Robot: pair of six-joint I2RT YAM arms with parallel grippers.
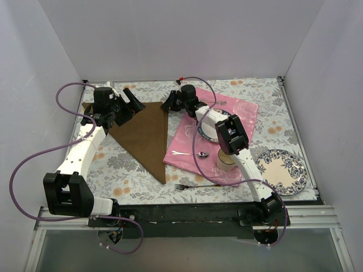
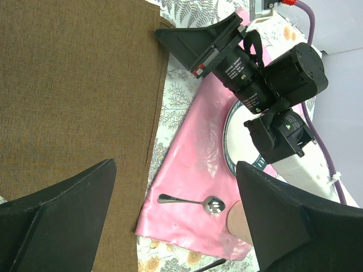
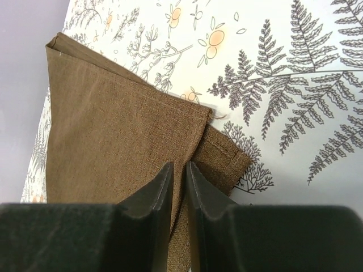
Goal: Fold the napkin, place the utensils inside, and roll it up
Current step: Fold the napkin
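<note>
The dark brown napkin (image 1: 144,136) lies folded into a triangle on the floral tablecloth, its point toward the near edge. My right gripper (image 1: 168,102) is at its far right corner; in the right wrist view the jaws (image 3: 180,165) stand nearly together with a ridge of napkin (image 3: 113,130) pinched between them. My left gripper (image 1: 129,105) hovers open over the far left part of the napkin (image 2: 74,96), nothing between its fingers (image 2: 174,167). A silver spoon (image 1: 201,153) (image 2: 190,201) rests on the pink cloth. A fork (image 1: 195,186) lies on the tablecloth near the front edge.
The pink cloth mat (image 1: 238,110) lies right of the napkin with a blue-rimmed plate (image 1: 207,136) and a cup (image 1: 226,160) on it, partly under the right arm. A floral plate (image 1: 282,171) sits at the near right. White walls enclose the table.
</note>
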